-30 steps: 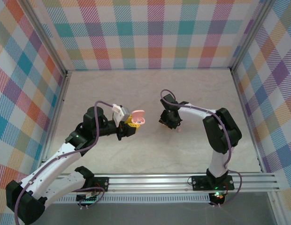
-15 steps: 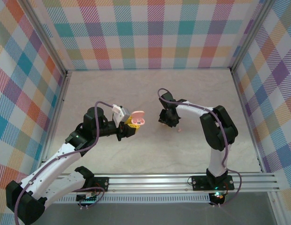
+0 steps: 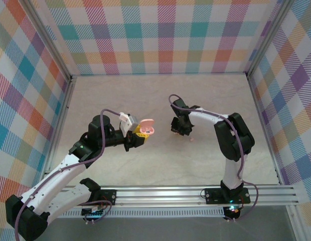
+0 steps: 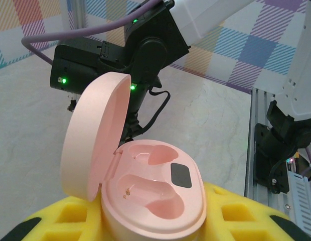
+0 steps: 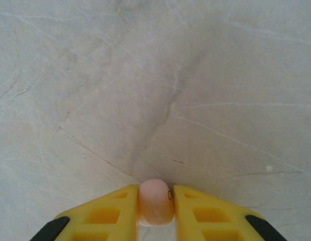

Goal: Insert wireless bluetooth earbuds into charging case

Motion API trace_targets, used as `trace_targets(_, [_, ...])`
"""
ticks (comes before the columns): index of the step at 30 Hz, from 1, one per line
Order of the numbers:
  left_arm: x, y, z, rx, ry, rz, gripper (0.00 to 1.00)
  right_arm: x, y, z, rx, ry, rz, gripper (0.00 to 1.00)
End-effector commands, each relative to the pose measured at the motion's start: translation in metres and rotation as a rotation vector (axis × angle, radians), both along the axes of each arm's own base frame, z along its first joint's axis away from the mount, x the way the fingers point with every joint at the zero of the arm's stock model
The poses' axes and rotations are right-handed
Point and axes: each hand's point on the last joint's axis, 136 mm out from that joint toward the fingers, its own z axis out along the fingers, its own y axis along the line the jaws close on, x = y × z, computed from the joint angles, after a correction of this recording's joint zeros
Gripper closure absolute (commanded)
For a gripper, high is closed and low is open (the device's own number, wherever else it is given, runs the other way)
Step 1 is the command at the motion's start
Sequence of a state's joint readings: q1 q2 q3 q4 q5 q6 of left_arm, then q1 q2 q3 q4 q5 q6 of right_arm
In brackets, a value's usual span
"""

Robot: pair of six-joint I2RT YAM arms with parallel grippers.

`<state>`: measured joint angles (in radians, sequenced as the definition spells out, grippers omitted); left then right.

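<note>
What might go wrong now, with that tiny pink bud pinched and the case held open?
The pink earbud sits right at the right gripper's fingertips, so it might slip out or twist when lifted. The pink charging case in the left gripper has shaped sockets beside a raised lid; a misaligned bud may catch it.

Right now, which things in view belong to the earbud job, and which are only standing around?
Job: open pink case, held by the left gripper; pink earbud, pinched in the right gripper.
Not the job: table, plaid walls, metal rail at the near edge.
</note>
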<state>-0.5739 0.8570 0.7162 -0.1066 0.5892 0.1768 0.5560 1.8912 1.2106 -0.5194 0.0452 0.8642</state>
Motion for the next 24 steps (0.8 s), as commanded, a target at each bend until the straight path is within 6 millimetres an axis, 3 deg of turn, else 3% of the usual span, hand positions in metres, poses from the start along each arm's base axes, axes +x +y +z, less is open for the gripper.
trace_targets(1, [-0.002,0.004,-0.001,0.007,-0.012,0.003,0.80,-0.001,-0.006,-0.002,-0.047,0.020,0.042,0.79])
trace_targets(13, [0.004,0.006,-0.004,0.015,0.014,0.042,0.80,0.012,-0.008,0.045,-0.078,-0.100,0.174,0.84])
trace_targets(24, [0.007,0.008,-0.008,0.000,0.025,0.068,0.80,0.004,-0.014,0.108,-0.059,-0.218,0.227,0.84])
